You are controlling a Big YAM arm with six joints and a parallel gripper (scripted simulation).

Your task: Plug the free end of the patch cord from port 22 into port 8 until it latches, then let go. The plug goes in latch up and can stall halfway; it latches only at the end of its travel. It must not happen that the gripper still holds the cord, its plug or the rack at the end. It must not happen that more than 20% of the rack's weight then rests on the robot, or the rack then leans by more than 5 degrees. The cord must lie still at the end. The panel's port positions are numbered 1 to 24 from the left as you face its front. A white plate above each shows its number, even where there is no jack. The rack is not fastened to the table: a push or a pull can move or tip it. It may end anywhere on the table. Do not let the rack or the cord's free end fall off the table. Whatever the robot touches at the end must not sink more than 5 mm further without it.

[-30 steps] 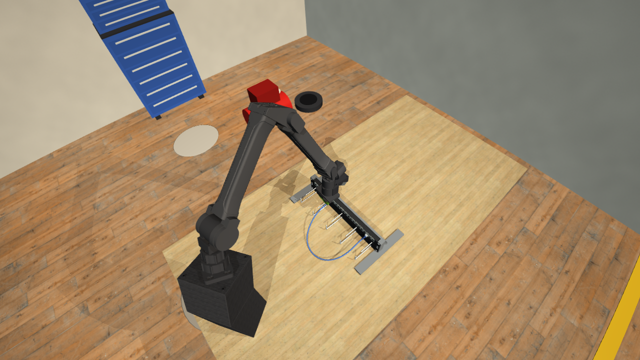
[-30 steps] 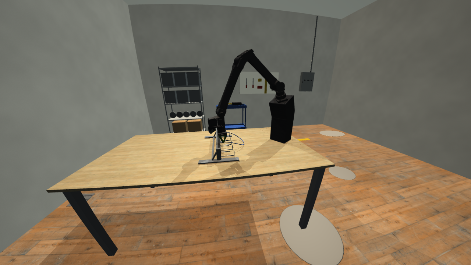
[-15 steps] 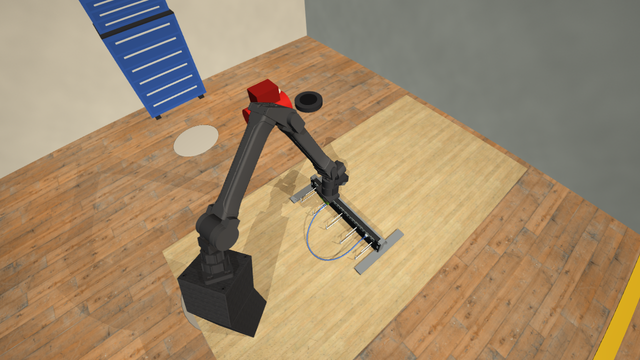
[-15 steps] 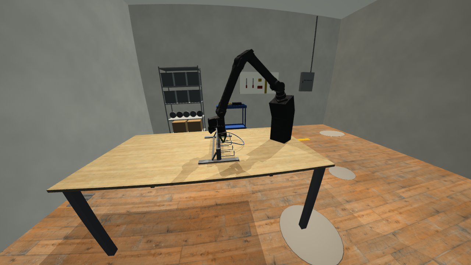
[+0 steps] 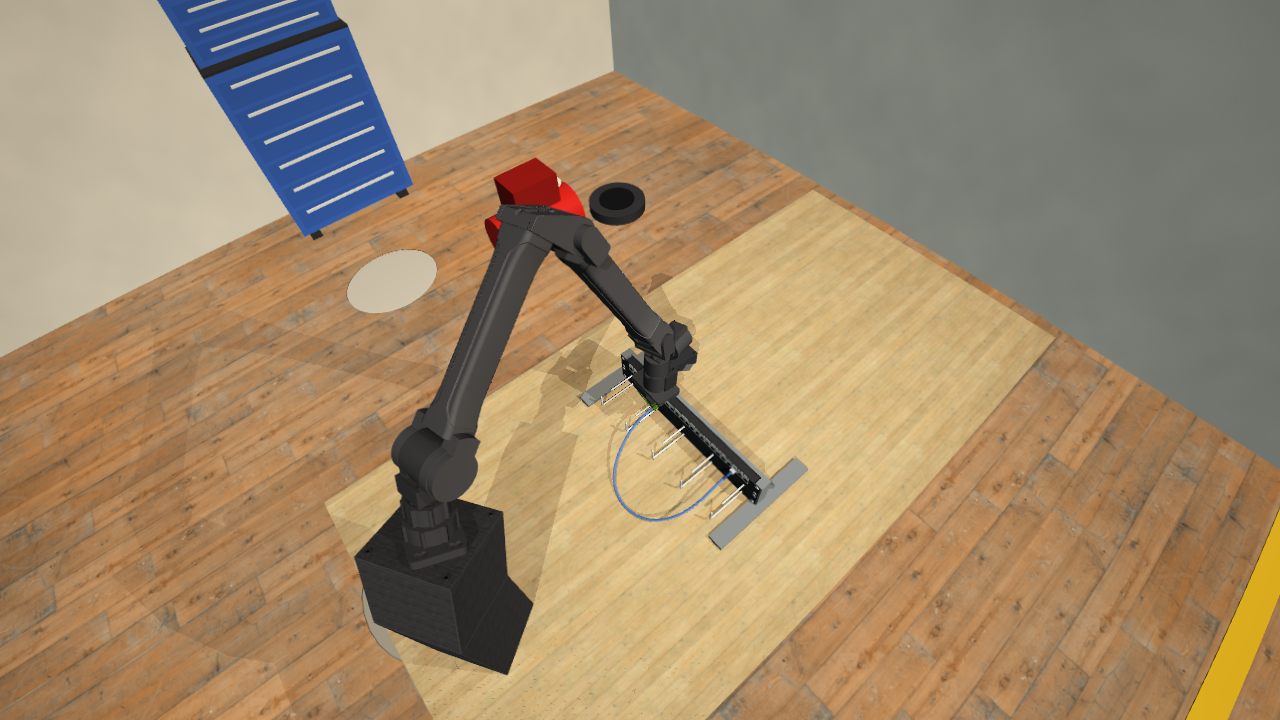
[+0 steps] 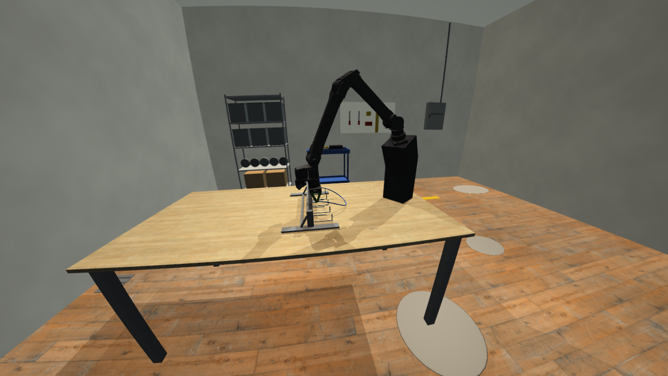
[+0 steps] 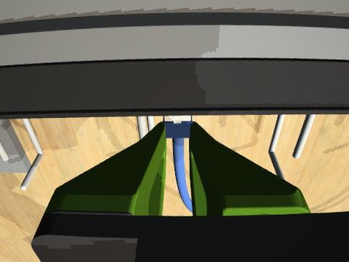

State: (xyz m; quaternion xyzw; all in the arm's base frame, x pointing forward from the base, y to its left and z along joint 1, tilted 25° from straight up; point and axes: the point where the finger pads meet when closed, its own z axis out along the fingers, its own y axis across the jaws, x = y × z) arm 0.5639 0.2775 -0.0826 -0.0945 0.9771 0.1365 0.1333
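One blue plug [image 7: 177, 129] was pinched in the nearly closed claw [image 5: 656, 407] [image 6: 315, 197] [image 7: 177, 132] at the rack's front [image 5: 707, 443] [image 6: 309, 212] [image 7: 109, 89]; seemingly it was being pushed in, and a straight push until the click was needed next.

The cord [image 5: 614, 465] [image 7: 180, 171] is bright blue, its plug [image 7: 177, 130] navy and white. The fingers are green, the arm [image 5: 490, 331] [image 6: 327, 119] black. The table [image 5: 895, 295] [image 6: 187, 233] shows pale yellow wood grain; the far-left cabinet [image 5: 308, 134] is blue with white stripes.

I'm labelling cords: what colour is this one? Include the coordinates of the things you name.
Plain blue. The cord [image 5: 614, 472] [image 6: 345, 201] [image 7: 179, 171] shows best in the wrist view.
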